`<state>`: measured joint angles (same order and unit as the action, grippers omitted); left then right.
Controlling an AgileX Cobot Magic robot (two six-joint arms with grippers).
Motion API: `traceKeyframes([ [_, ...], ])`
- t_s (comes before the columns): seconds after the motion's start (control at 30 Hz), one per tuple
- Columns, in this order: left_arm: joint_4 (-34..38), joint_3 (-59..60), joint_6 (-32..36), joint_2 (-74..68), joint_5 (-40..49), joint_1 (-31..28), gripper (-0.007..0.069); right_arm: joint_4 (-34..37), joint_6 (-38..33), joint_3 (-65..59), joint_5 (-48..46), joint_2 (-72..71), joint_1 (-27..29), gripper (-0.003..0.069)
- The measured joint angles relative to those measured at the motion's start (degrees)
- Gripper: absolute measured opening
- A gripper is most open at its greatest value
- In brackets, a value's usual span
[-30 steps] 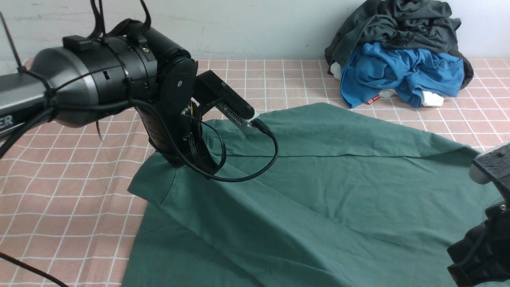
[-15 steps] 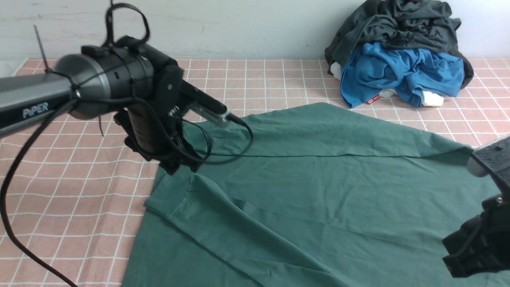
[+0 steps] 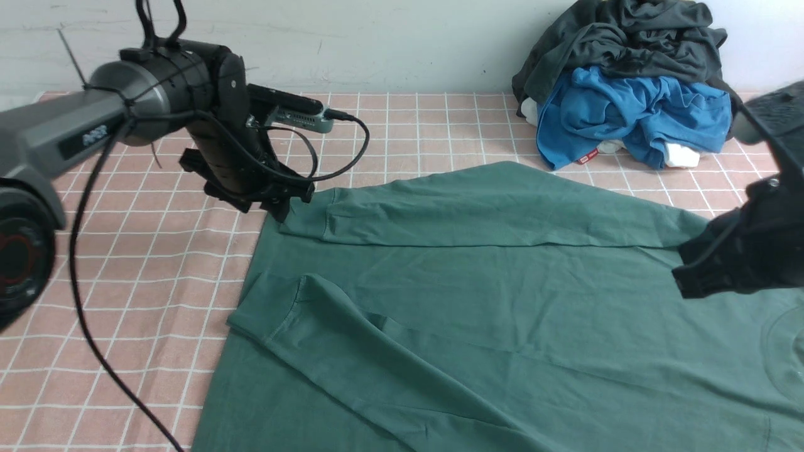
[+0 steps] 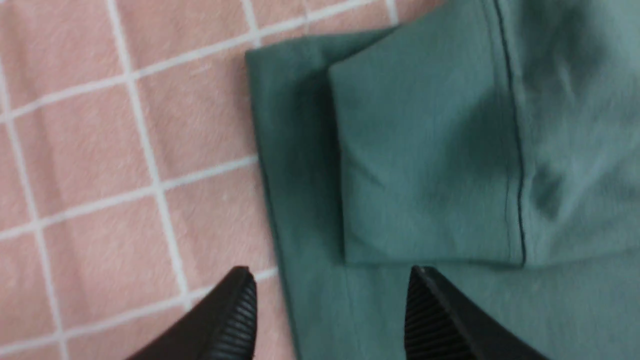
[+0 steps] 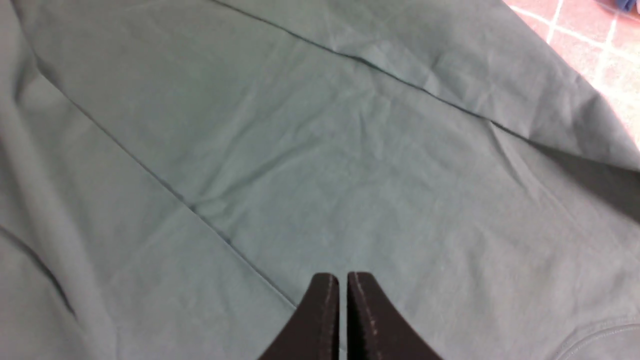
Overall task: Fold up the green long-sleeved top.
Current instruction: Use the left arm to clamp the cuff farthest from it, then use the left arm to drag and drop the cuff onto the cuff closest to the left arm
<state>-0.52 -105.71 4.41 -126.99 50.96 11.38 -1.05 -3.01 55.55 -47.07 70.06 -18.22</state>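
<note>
Nothing legible here: the pale lettering (image 3: 94,134) on the left arm (image 3: 44,135) is a blur, and the red tag (image 3: 588,157) on the blue garment (image 3: 634,113) is too small to read.

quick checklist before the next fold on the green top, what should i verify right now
1. Left gripper free of cloth: ok, jaws open, nothing between them.
2. Right gripper empty: ok, shut with no cloth pinched.
3. Far sleeve laid across the green top: ok, its cuff lies flat at the edge.
4. Near sleeve folded in: ok, it runs diagonally over the body.
5. Near hem flat: cannot tell, out of frame.
6. Blue garment apart from the top: ok.
</note>
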Motion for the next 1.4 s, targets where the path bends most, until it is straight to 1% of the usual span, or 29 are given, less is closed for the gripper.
traceKeyframes([
  [0.2,2.7,-7.7,0.2,-6.9,0.2,0.0,0.0378,-0.1,0.1,0.7,-1.1,6.5,0.0,0.0023],
  [0.33,4.7,-8.8,0.8,-8.5,0.9,0.0,0.0374,-0.1,0.1,0.7,-1.9,8.8,0.0,0.0023],
  [0.4,7.0,-9.0,2.8,-8.6,1.5,0.0,0.0356,-0.1,0.1,0.7,-2.1,10.0,0.0,0.0023],
  [0.5,10.7,-9.1,6.3,-8.6,1.9,0.0,0.0298,-0.3,0.1,0.8,-2.1,10.6,0.0,0.0024],
  [0.57,11.7,-9.1,7.6,-8.6,2.5,0.0,0.0252,-0.3,0.1,0.8,-2.3,10.6,0.0,0.0024],
  [0.63,12.1,-9.1,8.1,-8.6,3.2,0.0,0.0194,-0.3,0.1,0.8,-2.7,10.6,0.0,0.0024],
  [0.67,12.1,-9.1,8.1,-8.6,3.2,0.0,0.0183,-0.3,0.1,0.8,-2.8,10.6,0.0,0.0024],
  [0.73,11.8,-9.1,8.1,-8.4,4.6,0.0,0.0108,-0.3,0.1,0.8,-4.1,10.6,0.0,0.0024],
  [0.8,11.7,-9.1,8.2,-8.0,6.4,0.0,0.0057,-0.3,0.1,0.8,-5.0,10.6,0.0,0.0024],
  [0.83,11.7,-9.1,8.1,-7.9,6.6,0.0,0.0053,-0.3,0.1,0.8,-5.0,10.6,0.0,0.0024],
  [0.87,11.6,-9.1,8.8,-6.8,8.3,0.0,0.0028,-0.3,-0.1,0.8,-5.3,10.6,0.0,0.0024],
  [1.03,11.6,-9.1,9.5,-2.0,12.9,0.0,0.0027,-0.3,-0.3,0.8,-4.6,10.5,0.0,0.0024],
  [1.13,11.7,-8.1,7.8,4.1,17.7,0.0,0.0024,-0.1,-0.4,1.2,-5.3,9.3,0.0,0.0024],
  [1.2,11.7,-7.0,7.2,6.2,18.3,0.0,0.0024,-0.1,-0.4,1.5,-5.9,8.8,0.0,0.0024],
  [1.33,12.0,4.2,4.8,17.7,18.3,0.0,0.0024,1.0,-0.4,2.5,-7.1,5.4,0.0,0.0024],
  [1.37,12.0,6.3,4.7,18.8,18.3,0.0,0.0024,1.0,-0.4,2.5,-7.1,5.1,0.0,0.0024],
  [1.4,12.1,10.9,4.1,22.7,17.5,0.0,0.0024,1.0,-0.5,2.5,-7.3,4.1,0.0,0.0024],
])
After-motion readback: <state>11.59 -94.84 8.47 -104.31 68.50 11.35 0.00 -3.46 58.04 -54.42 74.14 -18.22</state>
